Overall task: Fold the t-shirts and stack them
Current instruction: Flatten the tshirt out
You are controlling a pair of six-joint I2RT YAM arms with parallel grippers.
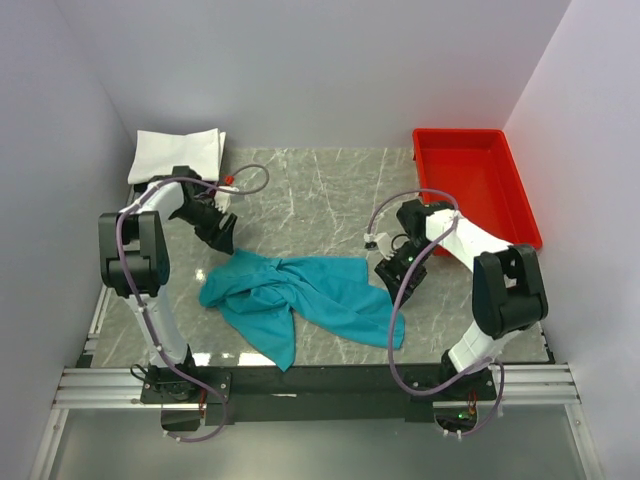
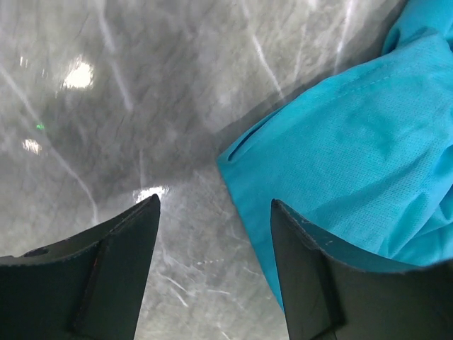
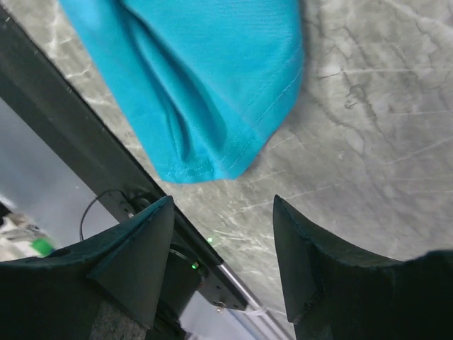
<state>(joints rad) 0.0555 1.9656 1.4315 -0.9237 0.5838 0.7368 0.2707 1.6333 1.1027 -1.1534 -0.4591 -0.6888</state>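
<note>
A teal-blue t-shirt [image 1: 295, 297] lies crumpled on the marble table near the front middle. A white folded t-shirt [image 1: 177, 154] lies at the back left corner. My left gripper [image 1: 220, 240] is open and empty just above the teal shirt's upper left end; in the left wrist view [image 2: 215, 205] the shirt [image 2: 354, 156] lies under the right finger [image 2: 333, 276]. My right gripper [image 1: 392, 276] is open and empty beside the shirt's right end; the right wrist view [image 3: 223, 205] shows the shirt's hem [image 3: 212, 92] just ahead of the fingers.
A red plastic tray [image 1: 470, 180] stands at the back right, behind the right arm. White walls close in on three sides. The black front rail [image 1: 320, 375] runs along the table's near edge.
</note>
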